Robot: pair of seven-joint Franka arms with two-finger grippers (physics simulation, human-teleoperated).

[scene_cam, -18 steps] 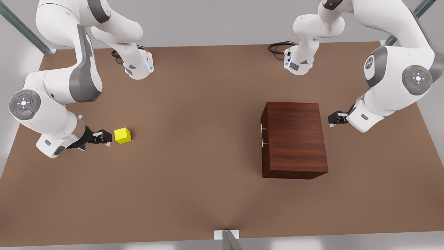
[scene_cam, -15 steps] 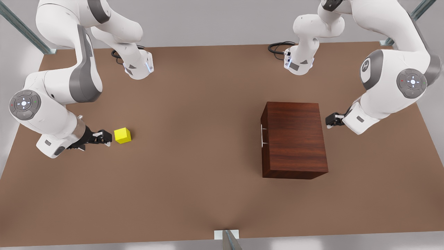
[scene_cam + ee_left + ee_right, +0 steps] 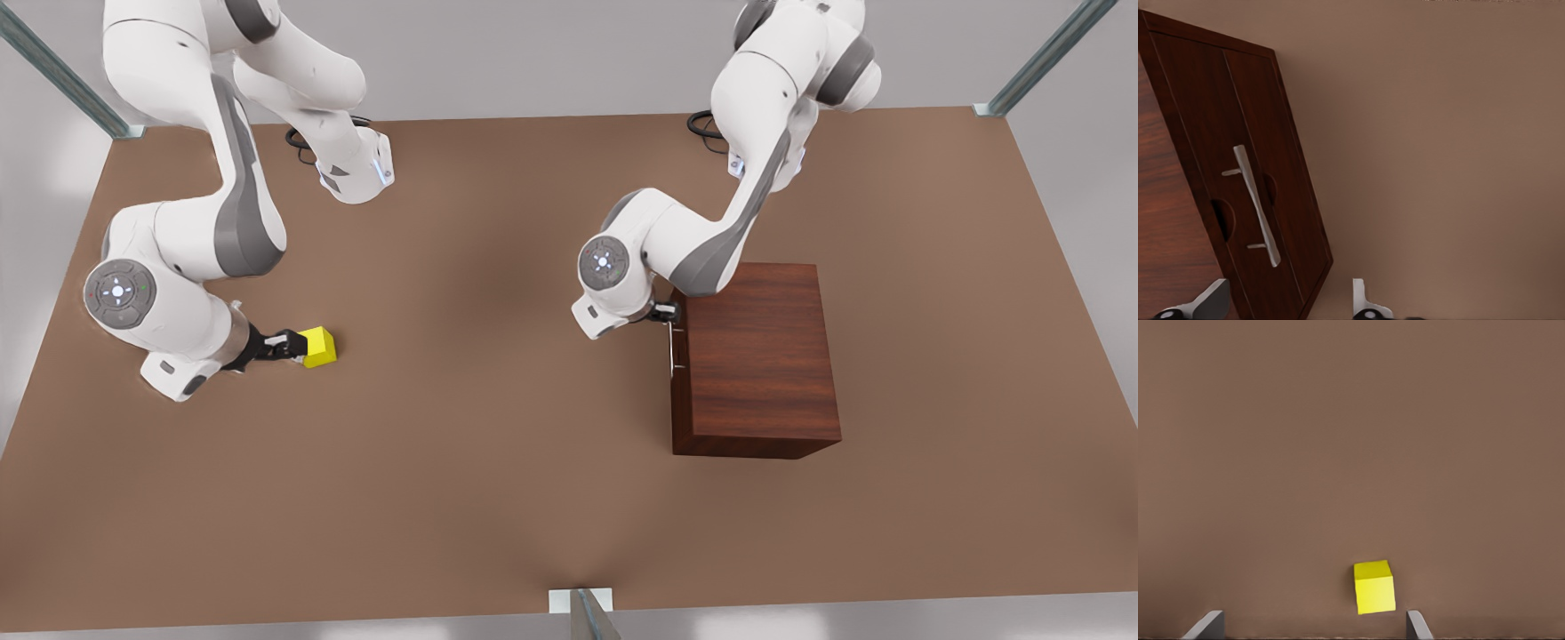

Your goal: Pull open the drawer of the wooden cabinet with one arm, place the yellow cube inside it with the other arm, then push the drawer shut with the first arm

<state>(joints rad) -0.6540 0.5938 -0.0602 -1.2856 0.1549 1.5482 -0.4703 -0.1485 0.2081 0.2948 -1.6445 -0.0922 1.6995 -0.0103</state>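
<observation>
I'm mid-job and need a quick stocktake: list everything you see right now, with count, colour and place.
wooden cabinet: one, dark reddish-brown, on the table toward the front view's right.
drawer: one, same dark wood, shut, on the cabinet's side facing the cube.
handle: one, silver bar, on the drawer front.
yellow cube: one, bright yellow, on the table at the front view's left.
table: one, brown, under everything.
left gripper: one, black, fingers open, at the drawer handle.
right gripper: one, black, fingers open, beside the cube.
</observation>
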